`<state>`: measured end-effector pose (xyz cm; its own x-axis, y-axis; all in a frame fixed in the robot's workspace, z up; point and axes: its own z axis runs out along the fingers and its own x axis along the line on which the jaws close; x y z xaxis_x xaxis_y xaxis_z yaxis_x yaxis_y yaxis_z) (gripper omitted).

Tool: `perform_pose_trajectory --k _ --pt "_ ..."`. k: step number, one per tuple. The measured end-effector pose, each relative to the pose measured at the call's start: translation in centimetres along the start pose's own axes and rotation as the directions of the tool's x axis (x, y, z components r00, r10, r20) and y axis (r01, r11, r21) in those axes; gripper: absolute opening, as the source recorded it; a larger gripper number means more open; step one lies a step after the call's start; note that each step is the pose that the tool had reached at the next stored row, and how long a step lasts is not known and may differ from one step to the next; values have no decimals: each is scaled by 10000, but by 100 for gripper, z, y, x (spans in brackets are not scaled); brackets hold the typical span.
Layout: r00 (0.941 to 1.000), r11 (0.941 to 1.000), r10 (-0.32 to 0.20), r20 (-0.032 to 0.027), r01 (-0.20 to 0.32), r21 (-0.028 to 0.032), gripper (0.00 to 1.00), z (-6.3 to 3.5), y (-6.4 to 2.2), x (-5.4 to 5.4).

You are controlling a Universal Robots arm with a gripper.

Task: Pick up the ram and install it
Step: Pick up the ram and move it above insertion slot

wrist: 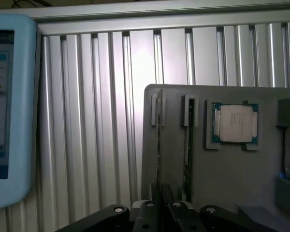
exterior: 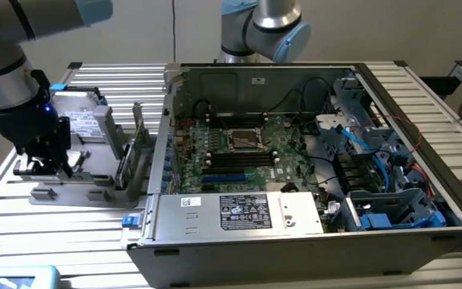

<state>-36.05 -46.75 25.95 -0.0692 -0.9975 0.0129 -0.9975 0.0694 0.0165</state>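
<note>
Item: gripper, lowered over a grey holder set on the slatted bench at the exterior view's left. Jaws are drawn narrow and closed on the thin upper edge of the ram, which is seen edge-on and is held just above its slot in the holder. A second stick is kept in the neighbouring slot, just beside the first. A processor is laid flat in a recess of the same holder. A hard drive and an expansion card are stood upright there. An open computer case is placed beside the holder, its motherboard exposed.
</note>
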Motion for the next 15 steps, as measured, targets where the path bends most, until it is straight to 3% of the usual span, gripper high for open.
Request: perform_pose_trajectory --k 7,15 --pt "10000 10000 -1 1 1 0 13 -318 -23 8" --pt "10000 10000 0 -1 0 -21 13 -684 -255 61"
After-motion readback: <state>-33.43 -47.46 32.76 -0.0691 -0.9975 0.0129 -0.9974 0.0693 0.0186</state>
